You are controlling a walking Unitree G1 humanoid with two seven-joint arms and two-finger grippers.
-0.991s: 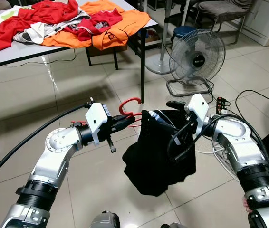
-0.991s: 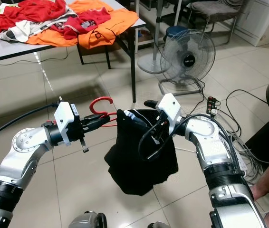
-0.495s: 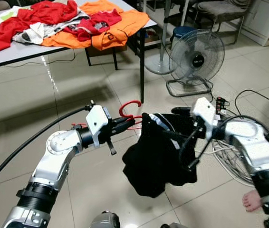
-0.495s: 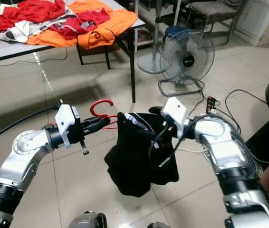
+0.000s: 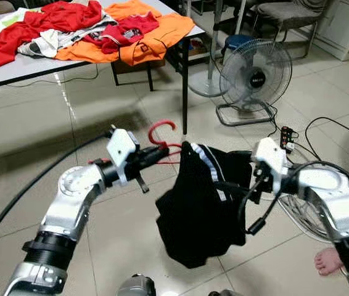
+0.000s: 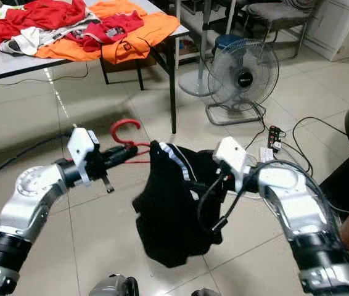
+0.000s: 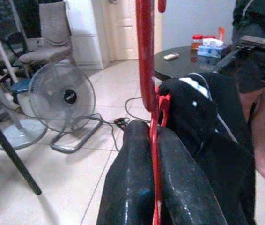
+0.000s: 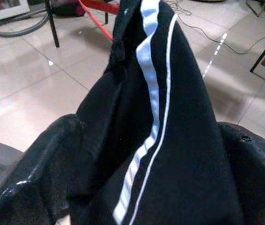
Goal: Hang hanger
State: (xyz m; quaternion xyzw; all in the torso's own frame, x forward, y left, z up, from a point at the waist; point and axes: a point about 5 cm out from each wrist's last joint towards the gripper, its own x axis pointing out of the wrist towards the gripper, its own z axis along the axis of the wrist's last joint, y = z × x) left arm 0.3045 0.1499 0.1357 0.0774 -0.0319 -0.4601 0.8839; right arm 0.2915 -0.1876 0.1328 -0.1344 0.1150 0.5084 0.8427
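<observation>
A red hanger [image 5: 161, 131] carries a black garment [image 5: 193, 209] with white stripes, held in the air above the tiled floor. My left gripper [image 5: 156, 153] is shut on the hanger's neck just below the hook; in the left wrist view the red hanger [image 7: 145, 56] runs up between the closed fingers [image 7: 132, 178]. My right gripper [image 5: 239, 172] is at the garment's right shoulder. In the right wrist view its fingers [image 8: 39, 164] stand wide apart, with the striped black garment [image 8: 170, 117] draped between them.
A white table [image 5: 2, 68] heaped with red and orange clothes stands at the back left. A floor fan [image 5: 254, 71], a power strip [image 5: 285, 132] and loose cables lie to the right. A person's bare foot [image 5: 328, 259] is at the right edge.
The left gripper has lifted the hanger slightly up and to the left, and the garment has swung with it. The right arm has dropped a little and drawn back to the right.
</observation>
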